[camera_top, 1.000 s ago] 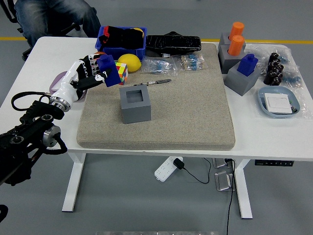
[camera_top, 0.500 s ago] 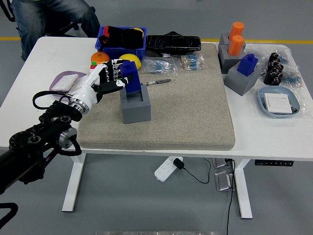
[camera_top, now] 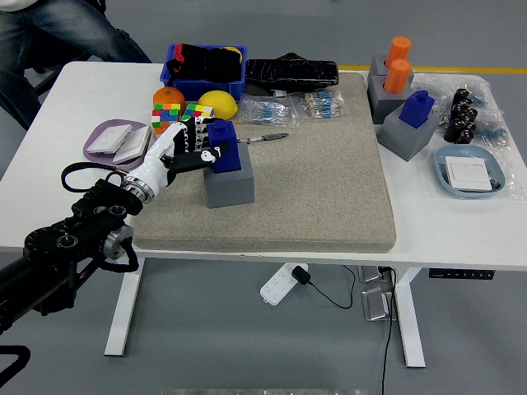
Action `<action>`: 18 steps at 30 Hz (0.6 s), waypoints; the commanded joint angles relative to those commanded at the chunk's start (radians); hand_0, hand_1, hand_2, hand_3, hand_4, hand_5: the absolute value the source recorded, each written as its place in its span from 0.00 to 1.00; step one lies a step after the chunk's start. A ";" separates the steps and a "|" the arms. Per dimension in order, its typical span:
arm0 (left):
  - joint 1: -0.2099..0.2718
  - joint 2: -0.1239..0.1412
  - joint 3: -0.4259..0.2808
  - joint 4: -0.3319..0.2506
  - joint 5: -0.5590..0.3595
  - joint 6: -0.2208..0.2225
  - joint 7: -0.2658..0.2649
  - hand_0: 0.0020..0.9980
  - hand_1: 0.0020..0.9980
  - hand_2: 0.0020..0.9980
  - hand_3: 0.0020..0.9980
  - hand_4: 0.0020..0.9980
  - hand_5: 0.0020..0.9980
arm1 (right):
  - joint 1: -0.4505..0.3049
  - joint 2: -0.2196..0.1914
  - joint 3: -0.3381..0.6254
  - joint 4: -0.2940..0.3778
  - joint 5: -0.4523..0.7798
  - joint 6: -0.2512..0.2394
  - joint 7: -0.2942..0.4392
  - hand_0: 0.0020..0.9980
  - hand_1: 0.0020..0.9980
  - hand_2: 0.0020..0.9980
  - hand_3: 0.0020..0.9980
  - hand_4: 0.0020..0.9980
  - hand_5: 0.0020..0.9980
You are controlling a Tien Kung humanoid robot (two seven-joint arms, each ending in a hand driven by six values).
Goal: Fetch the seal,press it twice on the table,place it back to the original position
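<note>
The blue seal (camera_top: 223, 146) stands upright in the hole of a grey block holder (camera_top: 228, 183) on the beige mat (camera_top: 313, 189). My left hand (camera_top: 191, 148) reaches in from the left, black fingers curled around the seal's left side. The black left arm (camera_top: 74, 247) runs down to the lower left corner. No right arm shows in this view.
Behind the hand lie a Rubik's cube (camera_top: 179, 115), an orange (camera_top: 168, 97), a lemon (camera_top: 217, 104) and a pen (camera_top: 262, 138). A blue bin (camera_top: 204, 67) stands at the back. Grey holders with orange and blue seals (camera_top: 408, 123) stand right. A person's legs (camera_top: 58, 33) show top left.
My left hand carried the blue seal from the mat's left edge rightward over the grey block and lowered it into the hole. The person at the top left shifted.
</note>
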 joint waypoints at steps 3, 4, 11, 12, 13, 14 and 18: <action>-0.001 -0.004 -0.001 0.005 -0.002 0.001 -0.001 0.73 0.59 0.45 0.64 0.60 0.00 | 0.000 0.000 -0.001 0.000 0.000 0.000 0.000 0.77 0.68 0.65 0.62 0.79 0.49; -0.002 -0.005 0.000 0.006 -0.002 0.001 -0.002 0.73 0.59 0.45 0.64 0.60 0.00 | 0.000 -0.001 -0.001 0.001 0.000 0.000 0.001 0.77 0.68 0.65 0.62 0.79 0.49; -0.005 -0.012 0.002 0.016 -0.004 0.001 -0.003 0.73 0.59 0.45 0.64 0.59 0.00 | 0.001 -0.001 -0.001 0.000 0.000 -0.001 0.001 0.77 0.67 0.65 0.62 0.79 0.49; -0.006 -0.014 0.002 0.017 -0.004 0.000 -0.003 0.73 0.59 0.45 0.64 0.59 0.00 | 0.001 -0.001 -0.001 0.000 0.000 -0.001 0.001 0.77 0.67 0.65 0.62 0.79 0.49; -0.007 -0.015 0.002 0.019 -0.004 0.000 -0.003 0.73 0.59 0.45 0.64 0.59 0.00 | 0.001 0.000 -0.001 0.000 0.000 0.000 0.001 0.77 0.67 0.65 0.62 0.79 0.49; -0.007 -0.015 0.002 0.019 -0.004 0.000 -0.003 0.73 0.59 0.45 0.64 0.59 0.00 | 0.001 0.000 -0.001 0.001 -0.001 0.000 0.001 0.77 0.67 0.65 0.62 0.79 0.49; -0.007 -0.016 0.007 0.019 -0.003 -0.001 -0.003 0.73 0.59 0.46 0.64 0.59 0.00 | 0.002 -0.001 0.000 0.001 -0.001 -0.001 0.002 0.77 0.67 0.65 0.62 0.79 0.49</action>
